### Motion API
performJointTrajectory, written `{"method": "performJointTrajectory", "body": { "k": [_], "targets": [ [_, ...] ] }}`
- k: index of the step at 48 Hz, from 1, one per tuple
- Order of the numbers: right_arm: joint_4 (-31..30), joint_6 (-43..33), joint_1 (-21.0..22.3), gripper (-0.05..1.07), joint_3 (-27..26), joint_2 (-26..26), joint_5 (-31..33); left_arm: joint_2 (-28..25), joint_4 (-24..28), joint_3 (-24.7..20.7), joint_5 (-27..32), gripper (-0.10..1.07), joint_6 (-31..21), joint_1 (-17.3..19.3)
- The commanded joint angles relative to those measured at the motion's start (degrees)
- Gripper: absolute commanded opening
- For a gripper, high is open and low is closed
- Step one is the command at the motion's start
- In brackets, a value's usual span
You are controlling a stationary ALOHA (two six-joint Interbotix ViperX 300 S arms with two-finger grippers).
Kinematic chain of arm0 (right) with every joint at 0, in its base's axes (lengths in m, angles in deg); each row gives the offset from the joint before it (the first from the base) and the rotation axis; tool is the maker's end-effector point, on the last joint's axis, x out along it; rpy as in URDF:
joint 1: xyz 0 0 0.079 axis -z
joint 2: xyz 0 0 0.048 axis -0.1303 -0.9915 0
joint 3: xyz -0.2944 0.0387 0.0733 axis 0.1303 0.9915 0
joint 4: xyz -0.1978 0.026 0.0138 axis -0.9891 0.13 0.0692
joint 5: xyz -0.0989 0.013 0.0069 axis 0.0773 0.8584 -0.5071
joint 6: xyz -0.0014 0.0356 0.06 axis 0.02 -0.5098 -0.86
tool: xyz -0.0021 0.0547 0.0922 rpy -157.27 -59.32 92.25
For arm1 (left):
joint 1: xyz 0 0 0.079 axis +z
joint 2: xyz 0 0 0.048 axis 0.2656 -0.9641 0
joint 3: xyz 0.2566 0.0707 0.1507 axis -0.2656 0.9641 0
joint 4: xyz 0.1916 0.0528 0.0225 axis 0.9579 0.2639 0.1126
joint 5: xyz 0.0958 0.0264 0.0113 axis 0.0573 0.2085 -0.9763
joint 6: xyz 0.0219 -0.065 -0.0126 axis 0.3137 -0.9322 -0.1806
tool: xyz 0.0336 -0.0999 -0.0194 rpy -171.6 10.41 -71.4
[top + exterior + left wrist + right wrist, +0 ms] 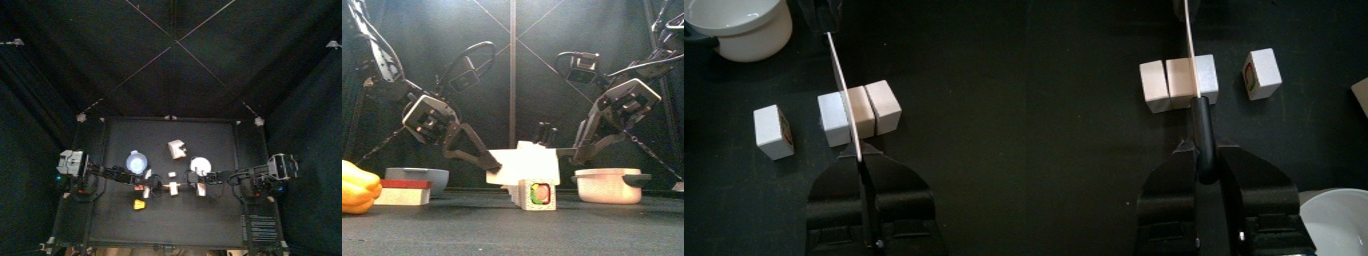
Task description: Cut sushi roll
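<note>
**Q:** Which items are hidden or unclear?

**A:** From above, the knife lies across the roll near the table (120,135) centre, so its pieces are hard to tell apart there. In the front view only one end face (537,193) shows, with a green filling, and the knife's broad blade hides what lies behind it. The left wrist view cuts off the knife handle at its edge. A bowl (1341,224) is cut off by the corner of the right wrist view.

**Q:** State of the right gripper?

**A:** The right gripper (1199,150) has its jaws clamped on the black handle of the knife (1197,115). The blade (1188,35) runs out from it across the top of the roll (1180,82).

**Q:** State of the left gripper?

**A:** The left gripper (861,158) sits at the far end of the blade (839,80). The jaws taper to a point where the blade tip meets them. They pinch the tip.

**Q:** Location of the roll?

**A:** It lies at about the table centre, between the two grippers, with the blade across it. One cut piece (772,132) lies just beside the main roll (858,108), apart from it. From table centre, a grey bowl (138,160) is at 11 o'clock, a white bowl (201,165) at 1 o'clock and a yellow pepper (139,204) at 7 o'clock.
</note>
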Motion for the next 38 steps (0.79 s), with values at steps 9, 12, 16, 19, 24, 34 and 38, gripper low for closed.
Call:
{"method": "performJointTrajectory", "body": {
  "k": [9,12,16,19,24,34,38],
  "targets": [
    [0.2,-0.1,0.9,0.40,0.0,-0.8,0.2,-1.1,0.4,0.2,0.5,0.21,0.2,-0.5],
    [0.2,-0.1,0.8,0.40,-0.1,-1.5,0.3,-1.7,0.4,0.2,0.4,0.21,0.2,-0.5],
    [0.2,-0.1,1.0,0.40,-0.4,-2.1,0.3,-2.4,0.4,0.1,0.5,0.21,0.2,-0.5],
    [0.3,-0.1,1.1,0.40,-0.6,-2.6,0.3,-2.9,0.4,0.0,0.5,0.21,0.2,-0.5],
    [0.3,-0.1,0.8,0.40,-0.6,-3.6,0.4,-3.6,0.4,0.1,0.9,0.21,0.2,-0.5],
    [0.4,-0.1,0.5,0.39,-0.8,-5.2,0.9,-3.9,0.4,-0.4,3.1,0.21,0.2,-0.5],
    [0.5,-0.3,0.6,0.39,-0.9,-5.7,0.9,-4.0,0.4,-0.7,3.5,0.21,0.2,-0.5]
  ]
}}
